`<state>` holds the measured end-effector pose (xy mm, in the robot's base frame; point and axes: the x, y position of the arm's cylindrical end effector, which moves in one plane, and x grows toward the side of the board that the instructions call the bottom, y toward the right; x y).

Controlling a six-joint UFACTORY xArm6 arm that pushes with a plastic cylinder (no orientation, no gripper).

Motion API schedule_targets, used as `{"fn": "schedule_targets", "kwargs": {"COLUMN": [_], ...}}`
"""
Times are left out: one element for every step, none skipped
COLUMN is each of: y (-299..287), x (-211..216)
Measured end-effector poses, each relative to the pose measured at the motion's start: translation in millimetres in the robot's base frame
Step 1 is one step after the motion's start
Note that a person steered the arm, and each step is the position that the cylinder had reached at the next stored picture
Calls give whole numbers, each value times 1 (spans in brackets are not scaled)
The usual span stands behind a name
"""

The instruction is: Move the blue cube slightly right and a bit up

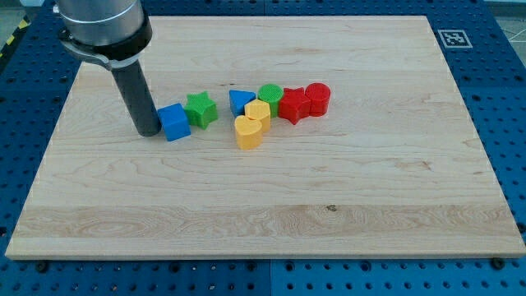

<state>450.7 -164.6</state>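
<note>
The blue cube (174, 122) lies on the wooden board (271, 205), left of the middle. My tip (148, 131) rests on the board right against the cube's left side. A green star block (200, 109) touches the cube's upper right corner.
To the right is a cluster: a blue triangular block (240, 102), a green cylinder (269, 94), a yellow hexagonal block, a yellow heart-shaped block (247, 131), a red star block (292, 105) and a red cylinder (317, 98). A fiducial marker (454, 38) lies off the board's top right corner.
</note>
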Motion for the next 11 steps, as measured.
{"fn": "schedule_targets", "kwargs": {"y": [0, 0, -6, -17, -17, -17, -16, -16, 6, 31, 36], "x": [-7, -18, -5, 34, 73, 83, 80, 58, 46, 46, 36]}}
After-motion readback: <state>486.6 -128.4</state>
